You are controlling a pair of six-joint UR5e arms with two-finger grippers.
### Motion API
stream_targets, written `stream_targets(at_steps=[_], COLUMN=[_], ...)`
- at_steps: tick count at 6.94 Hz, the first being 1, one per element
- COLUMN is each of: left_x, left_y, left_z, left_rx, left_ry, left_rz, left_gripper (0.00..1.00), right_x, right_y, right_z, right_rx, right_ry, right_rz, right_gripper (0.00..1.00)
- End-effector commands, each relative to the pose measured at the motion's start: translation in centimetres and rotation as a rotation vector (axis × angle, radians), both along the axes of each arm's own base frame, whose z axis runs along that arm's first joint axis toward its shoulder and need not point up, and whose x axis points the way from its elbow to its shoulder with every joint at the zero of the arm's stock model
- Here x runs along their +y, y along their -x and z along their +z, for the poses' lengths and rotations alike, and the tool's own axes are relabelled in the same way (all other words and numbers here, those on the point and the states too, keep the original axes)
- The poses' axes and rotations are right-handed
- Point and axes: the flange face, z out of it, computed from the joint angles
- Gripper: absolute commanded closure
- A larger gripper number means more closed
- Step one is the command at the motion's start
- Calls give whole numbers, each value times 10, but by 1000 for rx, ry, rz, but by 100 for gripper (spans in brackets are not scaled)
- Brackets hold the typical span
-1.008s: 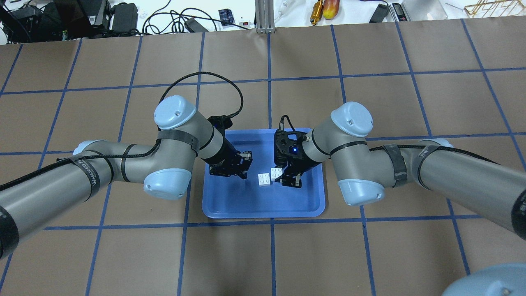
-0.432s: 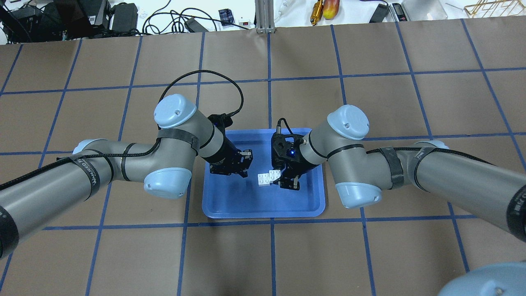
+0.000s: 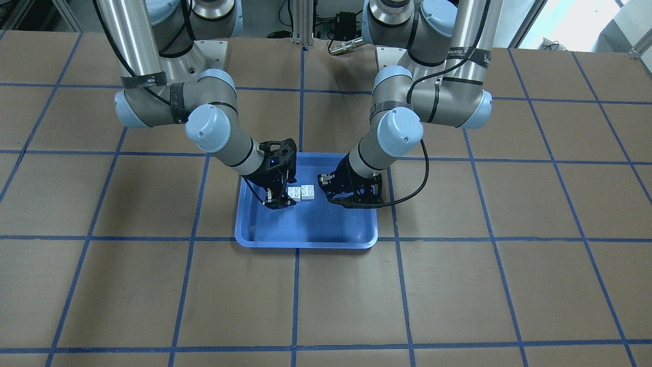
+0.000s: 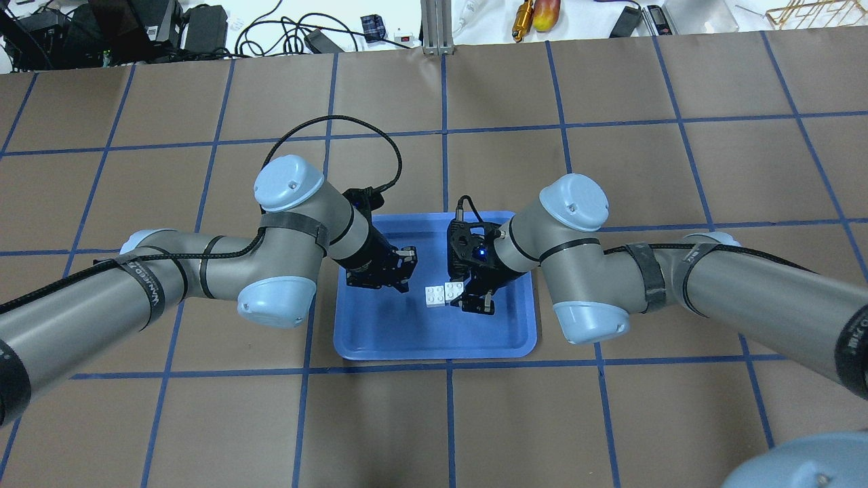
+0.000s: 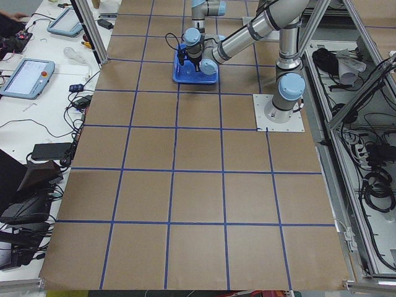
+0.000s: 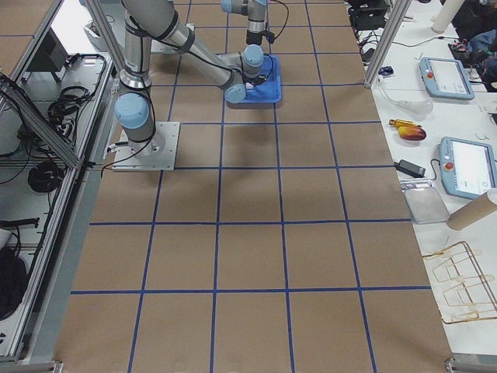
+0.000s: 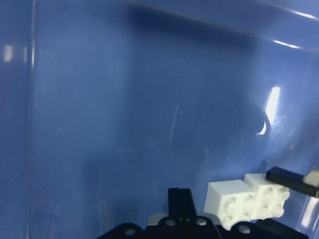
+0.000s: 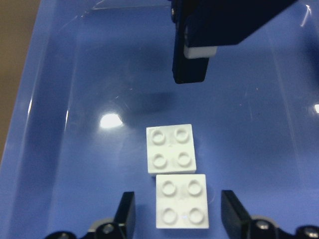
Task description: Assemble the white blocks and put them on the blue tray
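The 2 white blocks (image 8: 177, 174) lie side by side, edges touching, near the middle of the blue tray (image 4: 434, 339). The right gripper (image 8: 179, 201) straddles the right-hand block, jaws apart, probably to square it against its mate. The left gripper (image 4: 400, 274) hovers just left; its jaws are shut. Brown worktop (image 4: 610, 169), blue tape grid (image 4: 444, 135), cluttered benches (image 4: 542, 20) beyond

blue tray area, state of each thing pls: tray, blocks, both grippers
blue tray: lying flat, holding both blocks
white blocks: studs up, side by side, edges touching, not stacked
right gripper: open, straddling one block
left gripper: shut, empty, beside the blocks
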Motion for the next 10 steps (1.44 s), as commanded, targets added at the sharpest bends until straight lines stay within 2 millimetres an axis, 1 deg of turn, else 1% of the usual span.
stream_targets(at_steps=[1,2,3,4,5,6,8,10], left_x=[1,10,15,16,17,18,18,21], left_y=[2,17,28,30,32,34,35,40], left_z=[-4,-9,-9,-9,-9,-10,-11,-10], left_rx=[-3,-10,-13,-14,-13,-14,-13,-15], left_ry=[-12,-27,-25,-28,-27,-31,-36,-32], left_rz=[3,-19,-40,-33,-27,-23,-12,-23], left_gripper=[100,100,100,100,100,100,100,100], right_x=[-6,-8,-12,-11,-12,-14,-16,-14], right_y=[1,7,18,23,35,38,38,39], right_z=[16,40,62,89,117,146,206,264], right_rx=[-1,30,87,153,265,296,318,329], right_ry=[25,82,95,78,89,81,17,-13], right_rz=[-12,-26,-61,-81,-171,-271,-287,-299], right_gripper=[0,0,0,0,0,0,0,0])
